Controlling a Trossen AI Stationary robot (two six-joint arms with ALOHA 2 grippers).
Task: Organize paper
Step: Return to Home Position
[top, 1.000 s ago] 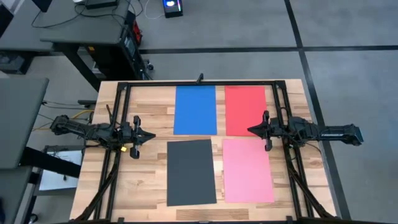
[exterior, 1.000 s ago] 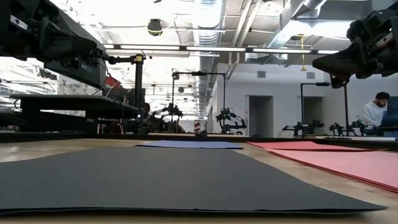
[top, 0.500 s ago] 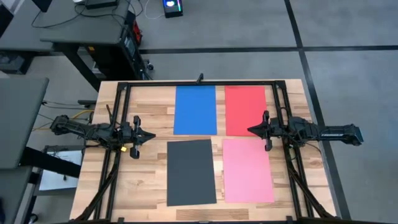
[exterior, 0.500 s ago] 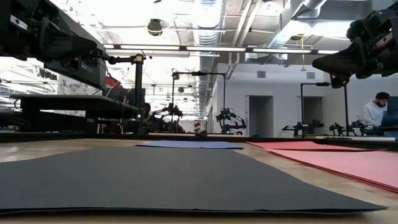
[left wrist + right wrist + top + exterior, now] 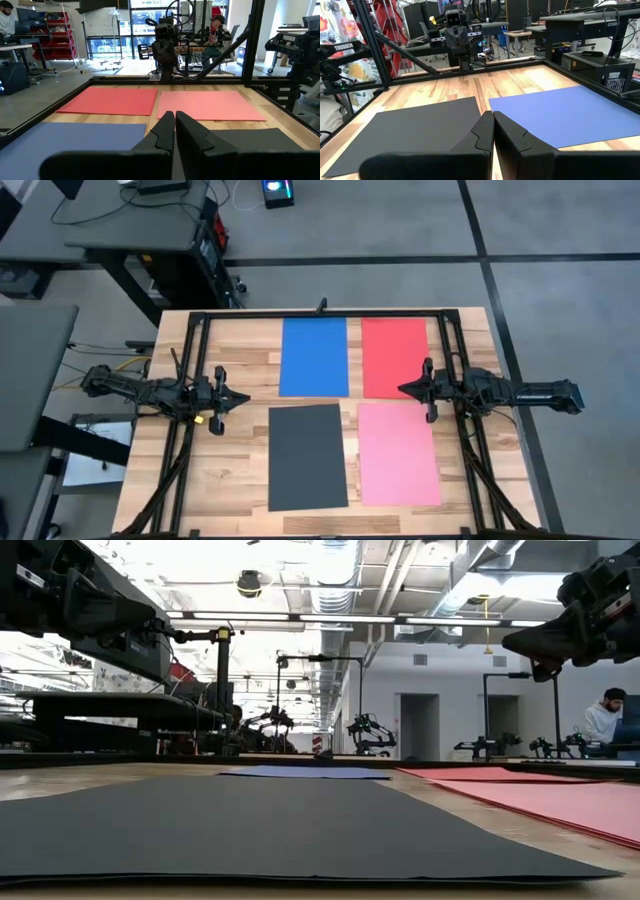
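Well, the thin coloured paper rectangles [image 5: 308, 457] run twelve-to-six between the left gripper [image 5: 243, 398] at nine and right gripper [image 5: 404, 389] at three, both pinched shut.

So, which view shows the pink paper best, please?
The high view shows the pink paper nearly whole, from above. The low view catches a grazing sliver, the left wrist view foreshortens it, the right wrist view misses it.

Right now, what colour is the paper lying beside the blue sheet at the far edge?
It is red: the red sheet shows best in the high view.
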